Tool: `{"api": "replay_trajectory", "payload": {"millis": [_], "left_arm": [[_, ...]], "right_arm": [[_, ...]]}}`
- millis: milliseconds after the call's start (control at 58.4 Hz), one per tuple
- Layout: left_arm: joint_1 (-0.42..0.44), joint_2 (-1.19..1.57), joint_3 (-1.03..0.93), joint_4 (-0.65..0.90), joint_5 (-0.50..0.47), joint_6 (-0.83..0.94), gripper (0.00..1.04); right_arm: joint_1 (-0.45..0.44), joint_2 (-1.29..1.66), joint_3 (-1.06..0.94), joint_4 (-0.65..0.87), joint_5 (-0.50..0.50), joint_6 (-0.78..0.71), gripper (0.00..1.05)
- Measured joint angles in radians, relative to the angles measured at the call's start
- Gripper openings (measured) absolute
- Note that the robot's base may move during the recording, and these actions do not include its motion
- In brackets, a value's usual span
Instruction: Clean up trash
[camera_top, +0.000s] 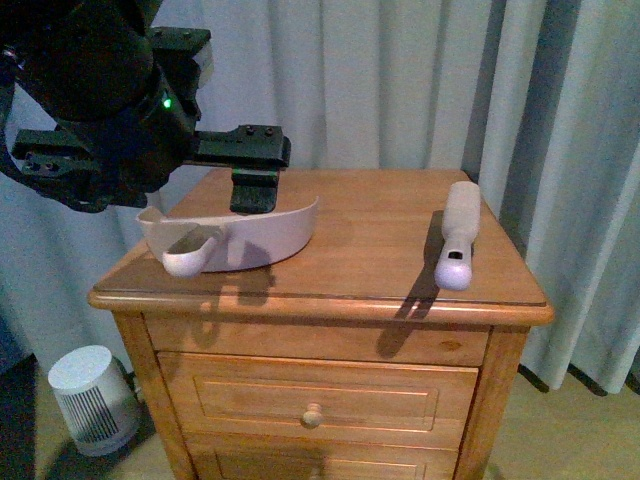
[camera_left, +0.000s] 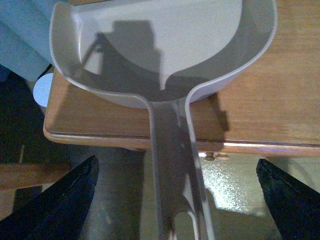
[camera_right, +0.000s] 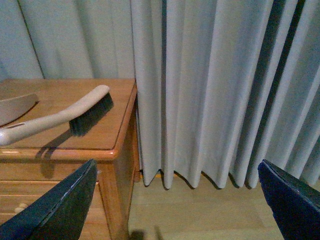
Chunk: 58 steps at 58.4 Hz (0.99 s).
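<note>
No trash shows in any view. A pink dustpan (camera_top: 240, 235) lies on the left half of the wooden nightstand (camera_top: 370, 290), its handle (camera_left: 172, 165) sticking out past the front edge. The pan's inside (camera_left: 165, 45) is bare. My left gripper (camera_left: 176, 165) is open, with the handle running between its two dark fingers (camera_left: 70, 200) and touching neither. The left arm (camera_top: 110, 110) hangs above the pan. My right gripper (camera_right: 177, 165) is open over the floor to the right of the nightstand, holding nothing.
A cream hand brush (camera_top: 455, 235) with dark bristles (camera_right: 92, 115) lies on the nightstand's right half. Grey curtains (camera_right: 210, 90) hang behind and to the right. A small white fan-like appliance (camera_top: 95, 395) stands on the floor at the left. Drawers (camera_top: 315, 400) face forward.
</note>
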<state>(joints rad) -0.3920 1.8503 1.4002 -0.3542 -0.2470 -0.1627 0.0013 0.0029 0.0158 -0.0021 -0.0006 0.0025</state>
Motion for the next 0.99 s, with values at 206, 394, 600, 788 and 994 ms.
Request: {"api": "replay_trajectory", "payload": {"millis": [206, 394, 600, 788, 994], "left_arm": [[0.011, 0.047, -0.016, 0.025, -0.008, -0.002, 0.97], [0.019, 0.075, -0.016, 0.035, -0.004, -0.004, 0.97], [0.026, 0.09, -0.016, 0.056, -0.005, 0.002, 0.97], [0.035, 0.098, -0.016, 0.061, -0.005, 0.017, 0.87], [0.036, 0.098, -0.016, 0.071, -0.005, 0.024, 0.53]], "right_arm": [[0.0, 0.0, 0.0, 0.0, 0.0, 0.0, 0.97], [0.0, 0.0, 0.0, 0.0, 0.0, 0.0, 0.97], [0.0, 0.0, 0.0, 0.0, 0.0, 0.0, 0.97], [0.0, 0.0, 0.0, 0.0, 0.0, 0.0, 0.97], [0.0, 0.0, 0.0, 0.0, 0.0, 0.0, 0.97]]}}
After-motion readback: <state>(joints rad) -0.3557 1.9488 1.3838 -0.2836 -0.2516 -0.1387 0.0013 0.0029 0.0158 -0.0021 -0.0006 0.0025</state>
